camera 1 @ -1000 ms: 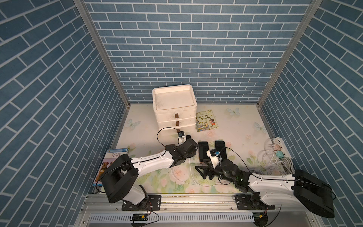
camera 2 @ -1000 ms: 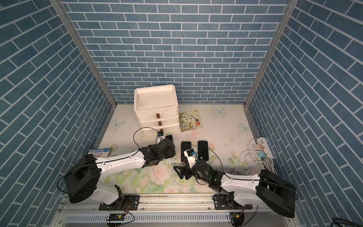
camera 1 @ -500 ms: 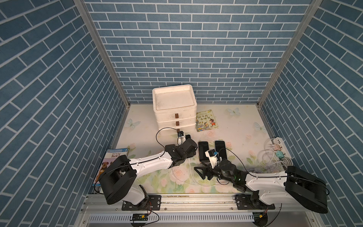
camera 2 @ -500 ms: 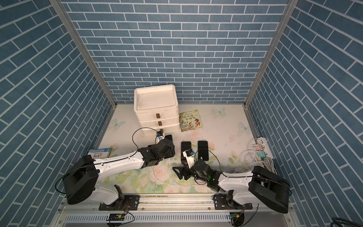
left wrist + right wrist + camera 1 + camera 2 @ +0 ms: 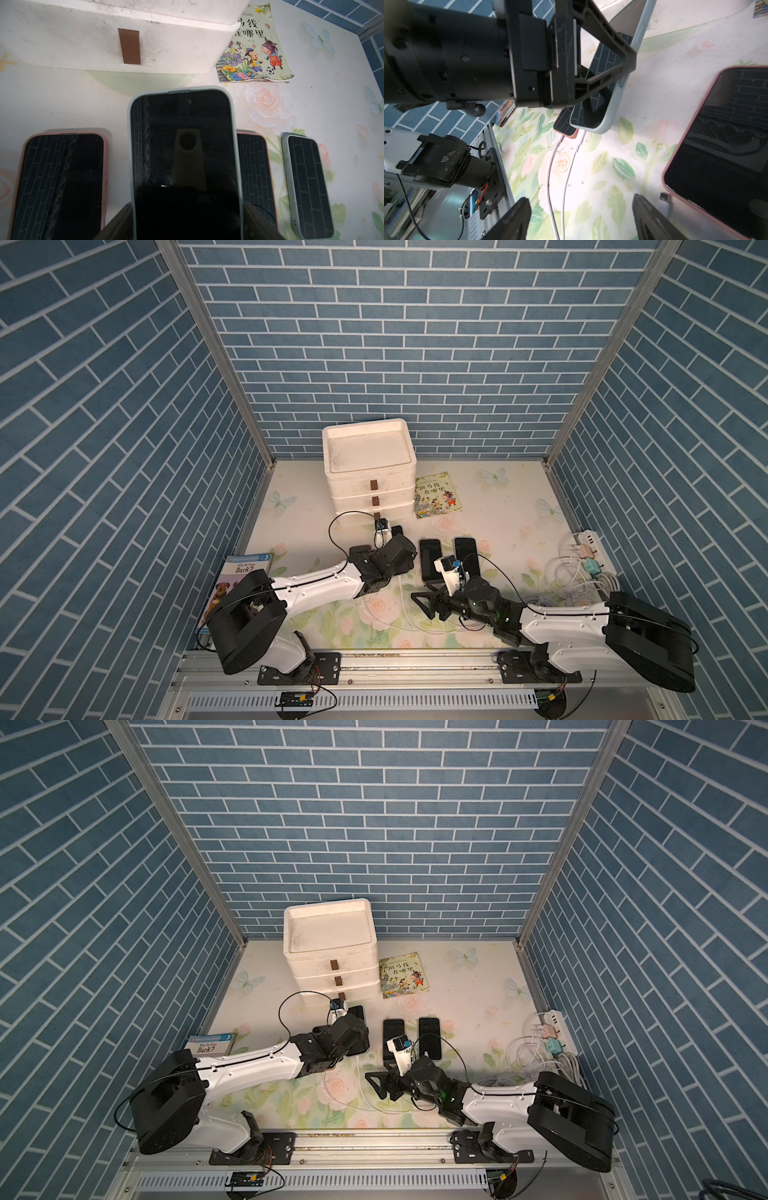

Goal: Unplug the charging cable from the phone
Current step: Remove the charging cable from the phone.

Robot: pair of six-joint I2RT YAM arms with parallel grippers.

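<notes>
The white drawer unit [image 5: 370,489] was shut, contents hidden. Just before it, a pale-cased phone [image 5: 182,145] was clamped in the left gripper [image 5: 187,209], charging cable [image 5: 570,166] plugged in; a pink-cased phone [image 5: 60,182] lay beside. The right gripper [image 5: 580,201] was spread wide, empty, over that cable.

Pale-cased phone [image 5: 182,145], screen dark, tilted in the air; white cable [image 5: 579,145] plugged in.
</notes>
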